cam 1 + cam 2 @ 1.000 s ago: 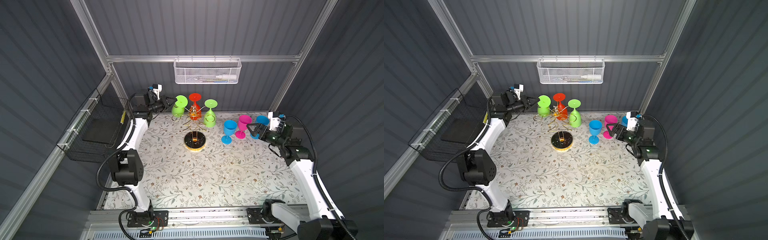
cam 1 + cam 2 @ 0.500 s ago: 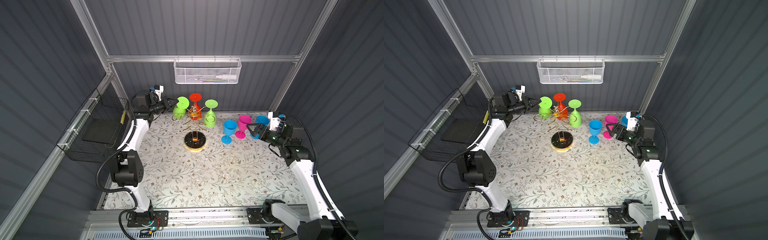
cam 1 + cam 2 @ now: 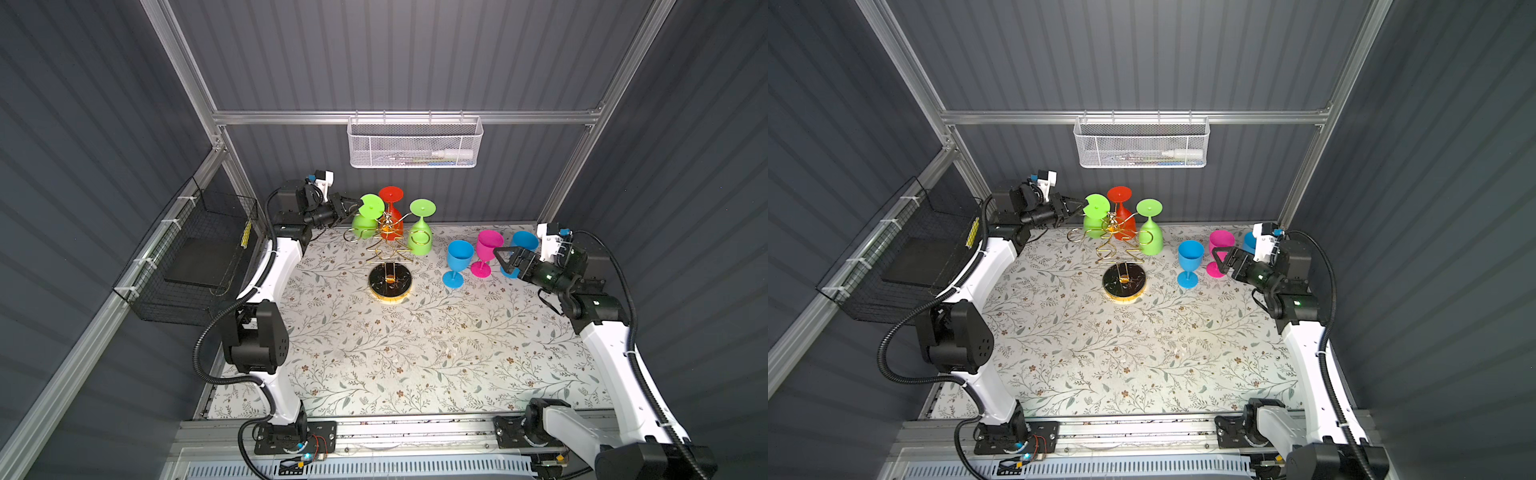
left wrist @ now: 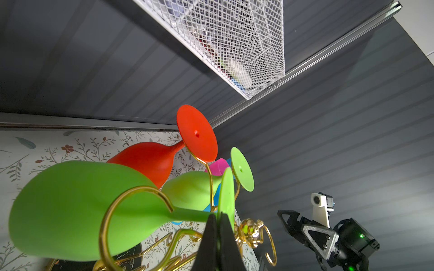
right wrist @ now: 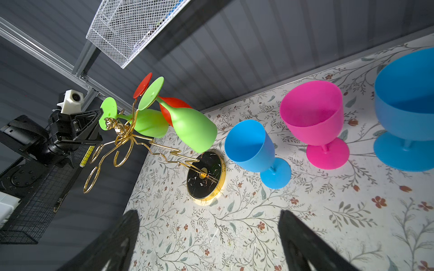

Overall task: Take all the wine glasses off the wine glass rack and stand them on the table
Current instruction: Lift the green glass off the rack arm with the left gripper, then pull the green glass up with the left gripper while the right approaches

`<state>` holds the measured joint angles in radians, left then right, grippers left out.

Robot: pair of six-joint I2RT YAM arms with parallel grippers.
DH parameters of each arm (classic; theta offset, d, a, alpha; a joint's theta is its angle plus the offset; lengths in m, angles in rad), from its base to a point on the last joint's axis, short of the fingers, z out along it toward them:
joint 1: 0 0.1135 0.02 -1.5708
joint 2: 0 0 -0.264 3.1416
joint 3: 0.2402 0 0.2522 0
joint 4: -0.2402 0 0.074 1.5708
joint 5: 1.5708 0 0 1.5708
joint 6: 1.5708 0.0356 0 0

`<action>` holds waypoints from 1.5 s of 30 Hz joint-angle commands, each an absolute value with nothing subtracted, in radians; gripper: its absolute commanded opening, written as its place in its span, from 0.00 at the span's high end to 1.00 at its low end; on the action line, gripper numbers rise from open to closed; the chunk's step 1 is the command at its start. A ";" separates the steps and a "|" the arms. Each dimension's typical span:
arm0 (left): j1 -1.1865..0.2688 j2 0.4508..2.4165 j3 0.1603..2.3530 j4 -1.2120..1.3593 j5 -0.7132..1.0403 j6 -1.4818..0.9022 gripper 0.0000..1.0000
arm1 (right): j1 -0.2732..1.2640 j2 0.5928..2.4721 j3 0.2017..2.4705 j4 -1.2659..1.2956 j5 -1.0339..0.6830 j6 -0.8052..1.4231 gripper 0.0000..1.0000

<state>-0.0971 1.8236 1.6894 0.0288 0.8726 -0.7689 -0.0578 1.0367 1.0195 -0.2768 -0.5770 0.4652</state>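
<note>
Left wrist view first, said Mia. What was the left end effector [image 4: 218,225] doing?

It was pressed together on the flat foot of the green wine glass [image 4: 77,208], said Ben. It was pinching it.

Where was that glass?

Upside down on the 9 o'clock side of the wine glass rack [image 3: 380,277]. The rack stood near 12 o'clock on the counter [image 3: 415,353].

Did anything change?

Yes. In both top views the left arm and the green wine glass had slid a little toward 3 o'clock, closer to the rack's middle pole. The red glass [image 3: 390,195] and the other green glass [image 3: 419,239] had not moved. The rack's base had stayed put too.

So was the glass off?

I could not tell. A gold ring curved right by its stem, and I could not see if the stem was inside it or free. I think the pull had started but was not done, because the glass was not clear of the wires.

And the right end effector [image 3: 500,260]?

Spread wide, holding nothing. It hung at 3 o'clock by the pink glass [image 3: 489,245] and had not moved.

What did that mean?

The left arm had the job. It likely needed to ease the stem out slowly, or the thin rack could tip.
</note>
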 commanded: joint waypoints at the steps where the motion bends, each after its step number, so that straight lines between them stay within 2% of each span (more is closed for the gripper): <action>1: -0.101 1.839 1.731 0.080 0.888 -0.791 1.00 | -0.053 1.023 1.009 -0.268 -0.587 0.463 0.06; 20: -0.088 1.883 1.816 0.089 0.824 -0.772 1.00 | -0.054 1.005 1.009 -0.289 -0.575 0.448 0.05; 36: 0.041 1.785 1.755 0.153 0.815 -0.820 1.00 | -0.053 1.003 1.015 -0.295 -0.567 0.434 0.05; 45: 0.132 1.681 1.654 0.302 0.885 -0.995 1.00 | -0.053 1.015 1.033 -0.295 -0.568 0.413 0.05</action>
<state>0.1116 1.7325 1.6787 0.2047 0.8360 -0.9115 -0.0578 1.0138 1.0168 -0.2897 -0.5720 0.4366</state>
